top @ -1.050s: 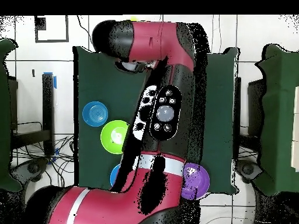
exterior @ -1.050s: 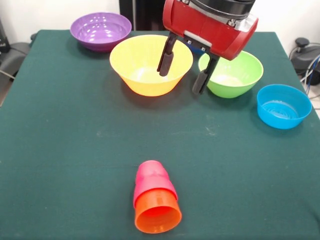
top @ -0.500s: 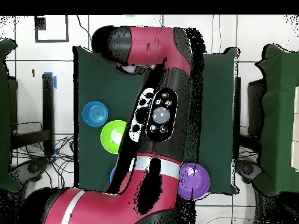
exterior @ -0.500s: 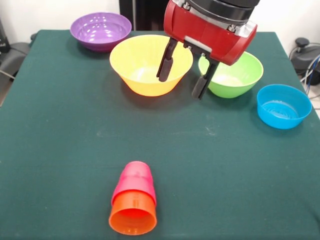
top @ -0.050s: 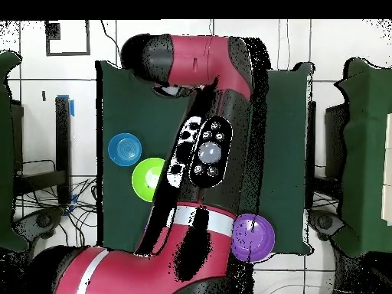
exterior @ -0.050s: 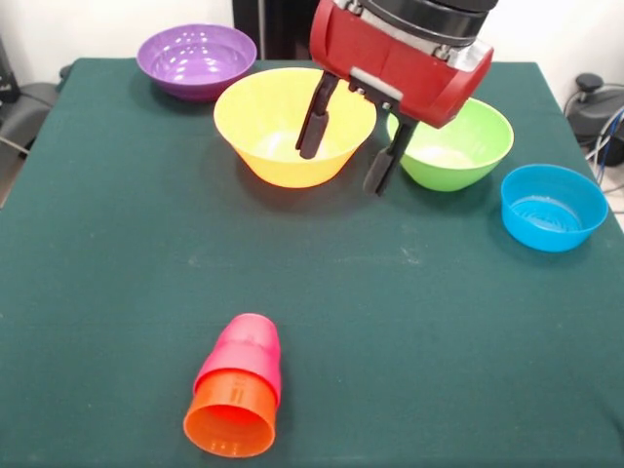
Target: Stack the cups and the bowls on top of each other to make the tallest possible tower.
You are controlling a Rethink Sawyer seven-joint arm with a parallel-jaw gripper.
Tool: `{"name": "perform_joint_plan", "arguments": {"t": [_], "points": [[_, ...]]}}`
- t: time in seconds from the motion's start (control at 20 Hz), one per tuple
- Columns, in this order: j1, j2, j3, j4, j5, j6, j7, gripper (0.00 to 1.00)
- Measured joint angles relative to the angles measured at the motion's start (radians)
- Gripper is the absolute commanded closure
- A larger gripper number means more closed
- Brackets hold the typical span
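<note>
Seeing the claw spread wide and empty, one finger hanging in front of the orange-yellow bowl, the other between that bowl and the lime green bowl, clear of the worktop. I count a purple bowl at the far left corner and a blue bowl off by the right edge. What I have of a tower lies tipped on its side near the front edge, well apart from the claw: red-pink cup nested with the orange cup, orange mouth facing the camera; overhead, the arm hides it.
</note>
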Motion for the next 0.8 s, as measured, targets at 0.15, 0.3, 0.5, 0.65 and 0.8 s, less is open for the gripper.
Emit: {"name": "perform_joint_plan", "arguments": {"t": [0.15,0.3,0.5,0.65,0.8], "points": [[0.000,0.013,-0.015,-0.003,0.009,-0.002,0.028,0.00],[-0.004,0.041,-0.035,-0.020,0.029,-0.002,0.075,0.00],[-0.021,0.088,-0.057,-0.067,0.052,-0.002,0.124,0.00],[-0.034,0.119,-0.071,-0.102,0.067,-0.002,0.151,0.00],[-0.061,0.173,-0.098,-0.163,0.084,-0.002,0.191,0.00]]}}
